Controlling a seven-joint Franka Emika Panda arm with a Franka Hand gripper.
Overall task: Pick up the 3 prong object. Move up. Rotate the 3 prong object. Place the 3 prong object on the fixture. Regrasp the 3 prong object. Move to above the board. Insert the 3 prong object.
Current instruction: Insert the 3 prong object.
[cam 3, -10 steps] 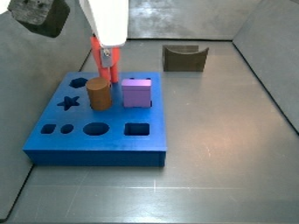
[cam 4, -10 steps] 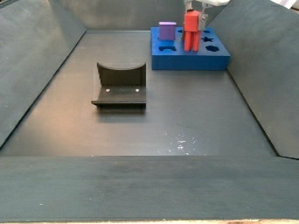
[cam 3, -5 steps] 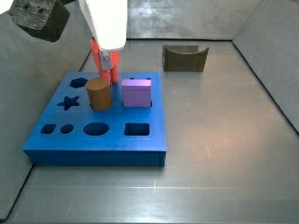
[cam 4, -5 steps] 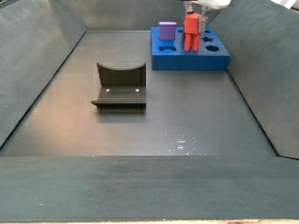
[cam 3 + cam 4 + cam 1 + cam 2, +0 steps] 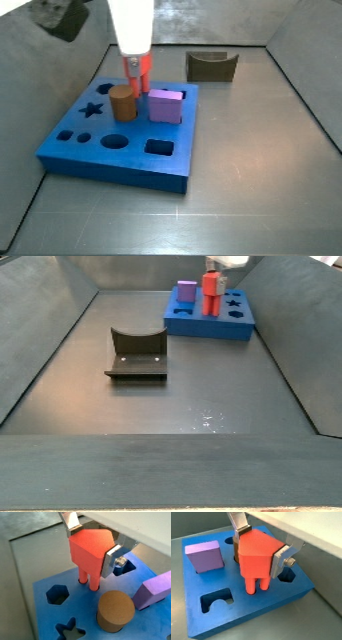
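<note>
The red 3 prong object (image 5: 88,552) (image 5: 256,557) hangs prongs-down between the silver fingers of my gripper (image 5: 93,543) (image 5: 262,546), which is shut on it. Its prong tips touch the top of the blue board (image 5: 41,618) (image 5: 251,614) at small dark holes; how deep they sit I cannot tell. In both side views the 3 prong object (image 5: 136,70) (image 5: 211,286) stands upright at one end of the board, under the gripper (image 5: 136,62) (image 5: 214,268). The dark fixture (image 5: 211,66) (image 5: 136,354) stands apart on the floor with nothing on it.
A brown cylinder (image 5: 115,611) (image 5: 123,102) and a purple cube (image 5: 204,554) (image 5: 164,104) (image 5: 186,293) stand in the board close beside the red piece. Hexagon (image 5: 58,594) and star (image 5: 72,632) holes lie open. Grey walls enclose the floor.
The board has twisted and slid on the floor, one end going along with the gripper and the red piece, which moved sideways. The cylinder and cube rode with it.
</note>
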